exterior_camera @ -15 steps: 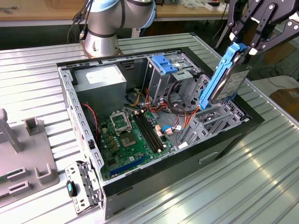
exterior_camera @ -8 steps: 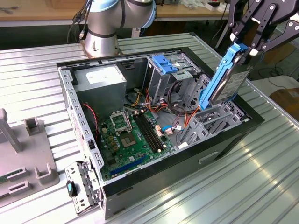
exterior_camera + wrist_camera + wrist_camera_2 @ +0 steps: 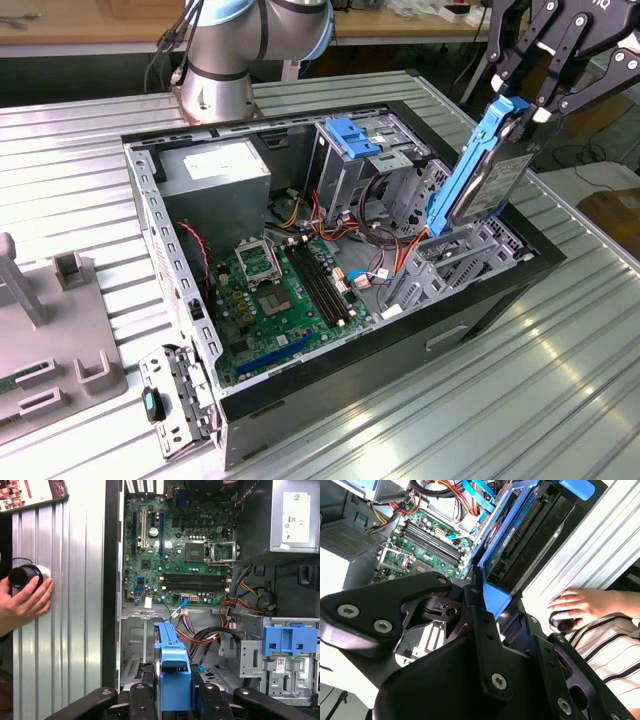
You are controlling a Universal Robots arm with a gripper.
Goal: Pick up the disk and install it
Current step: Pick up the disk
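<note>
In the exterior view your gripper (image 3: 528, 100) is pinched on the upper end of the disk (image 3: 488, 170); the disk hangs tilted, its lower end close over the grey cage (image 3: 450, 262) at the exterior view's right side of the open case (image 3: 400, 335); you cannot tell whether it touches; the board (image 3: 275, 295) lies on the case floor, a blue latch (image 3: 350, 135) tops the far cage, and the case stands on the ribbed table (image 3: 560, 390). In the second wrist view the fingers (image 3: 482, 620) clamp the disk (image 3: 520, 535) by its blue carrier; a person's hand (image 3: 580, 607) rests on the table beside the case. In the first wrist view you see the disk (image 3: 172, 670) edge-on between the fingers (image 3: 142, 696), above the bay; the hand (image 3: 22, 602) grips a dark round object (image 3: 25, 575) on the table, outside the case wall.
</note>
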